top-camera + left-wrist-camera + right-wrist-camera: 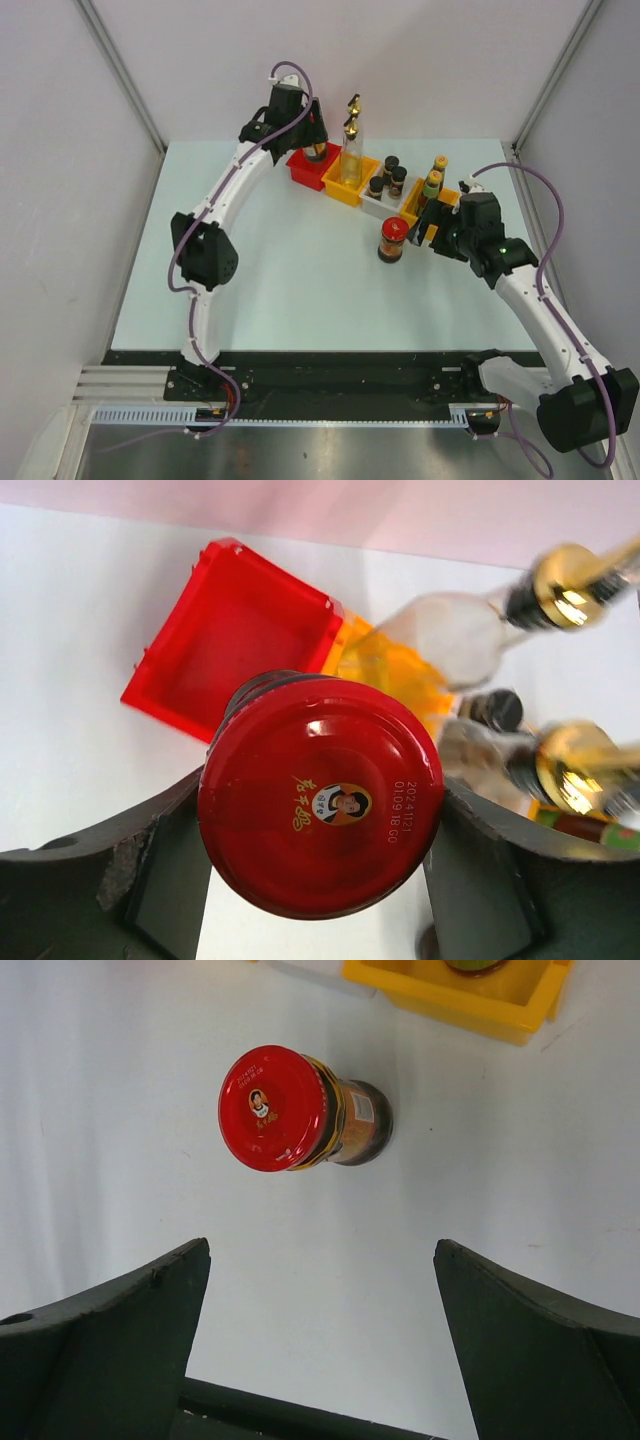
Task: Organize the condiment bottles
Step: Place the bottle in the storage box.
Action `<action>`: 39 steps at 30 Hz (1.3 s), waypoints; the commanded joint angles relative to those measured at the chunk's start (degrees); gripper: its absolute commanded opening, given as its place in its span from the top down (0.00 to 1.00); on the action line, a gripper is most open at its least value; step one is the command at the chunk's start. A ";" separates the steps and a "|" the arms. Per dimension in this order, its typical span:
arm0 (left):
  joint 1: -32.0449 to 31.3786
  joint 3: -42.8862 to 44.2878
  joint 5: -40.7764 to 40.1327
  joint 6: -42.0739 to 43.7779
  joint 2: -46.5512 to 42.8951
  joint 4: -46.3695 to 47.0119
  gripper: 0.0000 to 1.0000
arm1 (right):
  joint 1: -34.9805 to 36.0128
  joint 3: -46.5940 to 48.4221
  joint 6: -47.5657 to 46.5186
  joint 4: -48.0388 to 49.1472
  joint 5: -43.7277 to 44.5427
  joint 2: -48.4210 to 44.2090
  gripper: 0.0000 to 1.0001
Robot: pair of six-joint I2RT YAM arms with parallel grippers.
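My left gripper (322, 815) is shut on a red-lidded dark jar (300, 750), held at the edge of the red bin (235, 620), whose floor is bare. In the top view this gripper (318, 148) is over the red bin (306, 170). A second red-lidded jar (392, 240) stands on the table. My right gripper (426, 228) is open and empty just right of it, with the jar (275, 1108) ahead of its fingers (322, 1250). Two glass bottles with gold spouts (351, 150), a few black-capped shakers (390, 175) and two sauce bottles (435, 182) stand in bins.
The bins form a diagonal row at the back: red, yellow (345, 190), white (380, 205) and yellow (418, 205). The right-hand yellow bin's rim (450, 1000) lies just beyond the standing jar. White walls enclose the table on three sides.
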 commanded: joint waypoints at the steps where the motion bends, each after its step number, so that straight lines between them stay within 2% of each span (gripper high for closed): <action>1: 2.76 7.13 1.75 0.20 2.49 10.25 1.00 | -0.67 0.15 -1.11 2.63 -0.21 1.20 0.00; 6: 4.52 5.72 3.95 1.33 5.14 18.08 1.00 | -1.38 0.15 -1.55 2.54 -0.21 2.34 0.00; 12: 4.96 4.14 7.28 6.52 8.65 25.64 1.00 | -1.56 0.15 -1.63 2.62 0.15 3.40 0.00; 39: 4.61 4.84 10.55 13.82 22.10 43.84 0.98 | -1.99 0.15 -0.67 5.26 -1.79 9.29 0.00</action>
